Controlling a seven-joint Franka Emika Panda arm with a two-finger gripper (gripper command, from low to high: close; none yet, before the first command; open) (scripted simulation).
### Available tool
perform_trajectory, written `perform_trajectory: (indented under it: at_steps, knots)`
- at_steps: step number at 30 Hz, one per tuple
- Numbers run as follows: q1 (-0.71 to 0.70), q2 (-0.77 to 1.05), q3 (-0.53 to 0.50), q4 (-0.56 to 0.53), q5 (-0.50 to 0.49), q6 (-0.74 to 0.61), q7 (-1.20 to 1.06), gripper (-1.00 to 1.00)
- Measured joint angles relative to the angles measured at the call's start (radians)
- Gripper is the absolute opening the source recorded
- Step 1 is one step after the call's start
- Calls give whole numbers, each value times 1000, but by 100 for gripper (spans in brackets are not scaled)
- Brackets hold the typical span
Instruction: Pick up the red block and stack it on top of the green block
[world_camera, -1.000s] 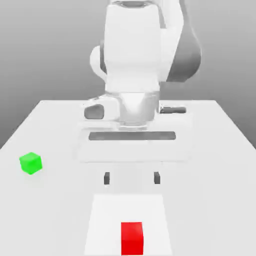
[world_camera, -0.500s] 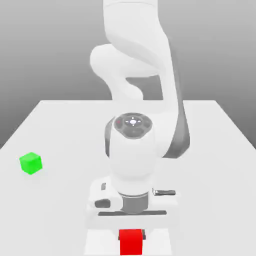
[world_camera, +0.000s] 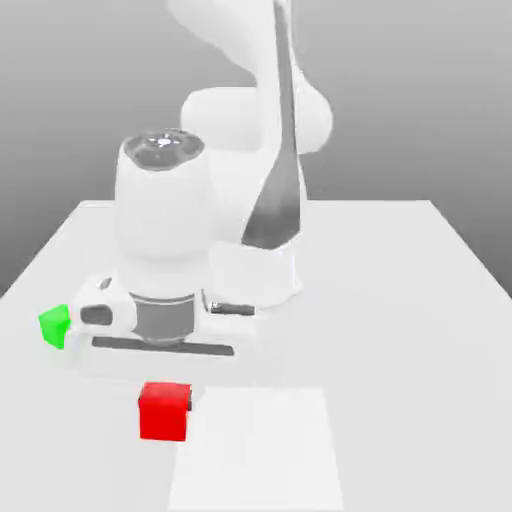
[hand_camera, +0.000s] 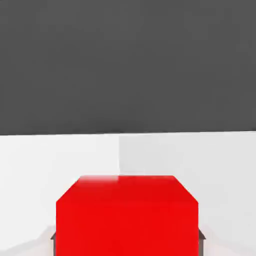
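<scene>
The red block (world_camera: 165, 410) hangs under my hand, gripped between the fingers of my gripper (world_camera: 166, 399), which is shut on it. In the hand view the red block (hand_camera: 126, 220) is close up, with a dark fingertip (hand_camera: 52, 236) at each side. The green block (world_camera: 54, 326) rests on the white table (world_camera: 400, 300) at the exterior view's left. It is partly hidden behind the hand's body, and the red block is a short way to its right and nearer the camera.
A paler square patch (world_camera: 258, 450) lies on the table near its front edge, just right of the red block. The bulky white arm (world_camera: 220, 220) stands over the table's middle and hides the area behind it.
The gripper closed on the red block. The hand then carried it from the front-centre patch toward the exterior view's left, close to the green block.
</scene>
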Motion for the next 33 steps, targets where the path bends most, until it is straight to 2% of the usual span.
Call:
perform_trajectory:
  at_steps: [7, 17, 23, 33]
  knots:
    - [-175, -108, -96, -71, -78, -17, -145, -100]
    - [-335, -216, -274, -180, -91, -17, -424, -100]
    - [-403, -243, -402, -248, -50, -2, -619, -100]
    - [-361, -135, -441, -256, 101, 107, -746, -100]
